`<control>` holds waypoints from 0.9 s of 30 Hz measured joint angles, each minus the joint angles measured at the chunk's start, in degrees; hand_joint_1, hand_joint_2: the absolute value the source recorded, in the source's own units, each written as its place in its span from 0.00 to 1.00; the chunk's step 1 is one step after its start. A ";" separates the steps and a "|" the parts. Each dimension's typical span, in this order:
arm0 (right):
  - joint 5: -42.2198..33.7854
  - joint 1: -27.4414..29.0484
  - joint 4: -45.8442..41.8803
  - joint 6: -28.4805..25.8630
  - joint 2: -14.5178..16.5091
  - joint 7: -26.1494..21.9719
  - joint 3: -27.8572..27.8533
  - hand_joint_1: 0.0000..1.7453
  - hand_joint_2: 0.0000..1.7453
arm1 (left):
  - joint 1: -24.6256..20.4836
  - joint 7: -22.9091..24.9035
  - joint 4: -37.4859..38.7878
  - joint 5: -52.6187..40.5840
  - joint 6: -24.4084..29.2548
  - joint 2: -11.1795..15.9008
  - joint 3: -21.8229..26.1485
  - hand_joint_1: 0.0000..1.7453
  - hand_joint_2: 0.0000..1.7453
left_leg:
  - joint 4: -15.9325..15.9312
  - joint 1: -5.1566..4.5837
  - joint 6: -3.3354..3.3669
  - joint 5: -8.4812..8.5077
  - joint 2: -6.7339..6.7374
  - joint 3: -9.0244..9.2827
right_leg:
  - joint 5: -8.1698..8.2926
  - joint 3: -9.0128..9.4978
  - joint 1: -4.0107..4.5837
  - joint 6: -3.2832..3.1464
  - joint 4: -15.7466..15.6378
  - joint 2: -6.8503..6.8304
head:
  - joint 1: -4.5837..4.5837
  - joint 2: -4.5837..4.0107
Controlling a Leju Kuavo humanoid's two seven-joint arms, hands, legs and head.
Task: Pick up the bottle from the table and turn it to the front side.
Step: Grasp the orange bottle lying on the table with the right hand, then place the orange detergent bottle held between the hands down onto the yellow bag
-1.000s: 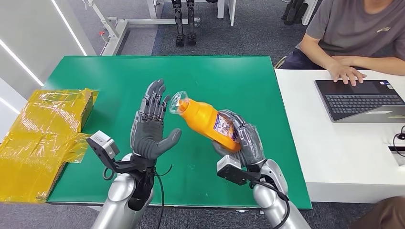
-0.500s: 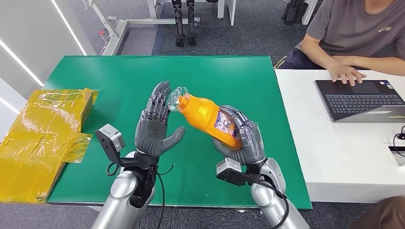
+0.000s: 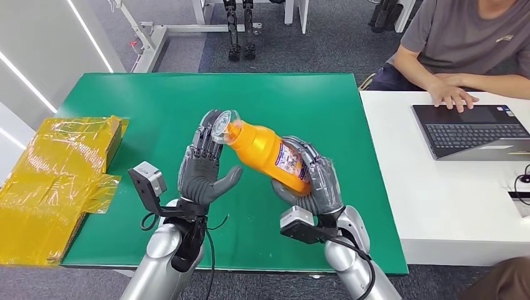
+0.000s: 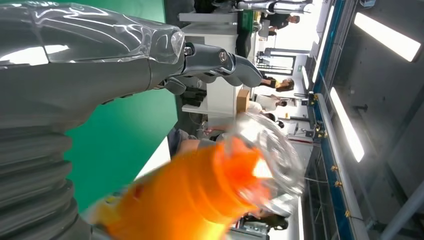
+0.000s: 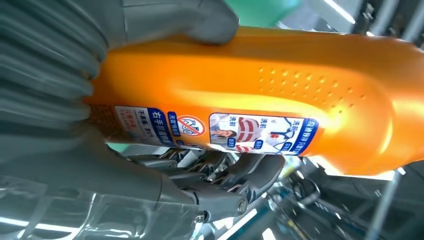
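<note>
Far left, a crinkled yellow plastic package (image 3: 59, 181) sits at the edge of the green desk (image 3: 144, 106), playing no part. Next along, the left hand (image 3: 203, 165) is raised above the desk, palm turned toward its partner, fingers spread and holding nothing; its fingertips stand right at the bottle's clear cap, though whether they touch it I cannot tell. Centre stage, the orange bottle (image 3: 265, 153) is off the desk and up in the air, tilted, cap end pointing up toward the left hand, base buried in the right hand (image 3: 312, 181). That right hand is wrapped firmly round the lower body of the bottle, and the right wrist view shows a printed label strip (image 5: 215, 127) running along its side. Over on the right, a person (image 3: 462, 44) sits at a white desk (image 3: 437, 187) with a laptop (image 3: 475, 131).

So the pick-up looks done. What's left, by my reckoning, is the turn itself: the left hand seems poised to help rotate the bottle to its front face.
</note>
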 joint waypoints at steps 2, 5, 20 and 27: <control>0.68 -0.20 1.25 2.27 0.00 1.84 0.23 1.00 1.00 | 0.05 -0.10 -0.01 -0.42 0.24 0.07 0.00 0.00 1.00 | 0.00 0.00 0.00 0.00 -0.01 0.00 | 0.00 0.00 0.00 0.00 0.00 -0.01 | 0.00 0.00; 1.25 -0.50 3.05 4.31 0.00 2.97 0.45 1.00 1.00 | 0.11 -0.20 -0.03 -0.67 0.52 0.27 0.00 0.00 1.00 | 0.00 0.00 0.00 0.00 -0.01 -0.01 | 0.00 0.00 0.00 0.00 0.01 -0.02 | 0.00 0.00; 1.33 -3.92 7.33 4.02 0.76 -0.93 1.26 1.00 1.00 | 0.29 -0.31 -0.32 -0.60 1.07 0.80 0.17 0.00 1.00 | 0.00 0.00 0.00 0.00 -0.02 -0.01 | 0.00 0.00 0.00 0.00 0.02 -0.02 | 0.01 0.00; 0.08 -4.07 7.46 1.60 1.36 -3.59 1.44 1.00 1.00 | 0.33 0.50 -0.26 0.05 0.33 0.79 0.17 0.00 1.00 | 0.00 0.00 0.00 0.00 -0.01 -0.01 | 0.00 -0.01 0.00 0.00 0.02 -0.01 | 0.00 0.00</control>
